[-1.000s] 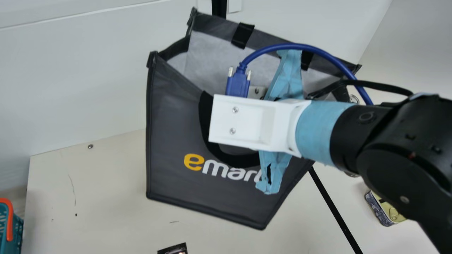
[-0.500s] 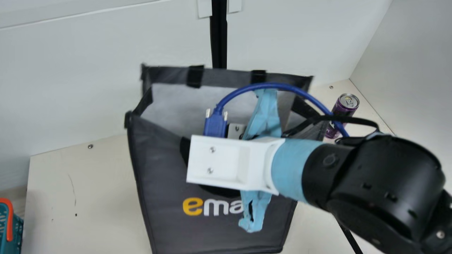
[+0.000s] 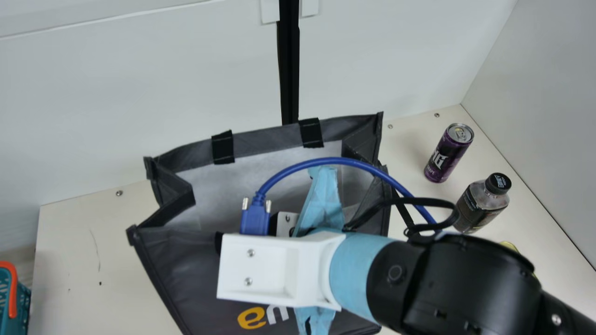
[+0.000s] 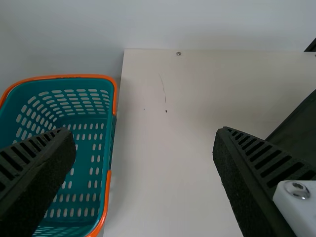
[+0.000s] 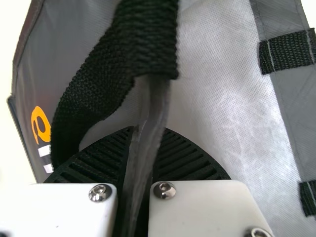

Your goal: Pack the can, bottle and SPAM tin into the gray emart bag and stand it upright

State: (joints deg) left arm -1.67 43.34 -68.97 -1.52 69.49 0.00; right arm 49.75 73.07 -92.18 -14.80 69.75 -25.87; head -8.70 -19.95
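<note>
From here I read the bag [image 3: 179, 265] as dark gray, lined silvery white, with black straps [image 3: 310, 133] and yellow and white lettering [image 3: 251, 318]. Far right, the can [image 3: 442, 158] is purple and black, silver on top; the bottle [image 3: 477, 204] is dark, black-capped; the tin [image 3: 510, 245] shows gold. At left, my teal basket [image 4: 74, 85] has rows of slots and an orange rim [image 4: 107, 182].
</note>
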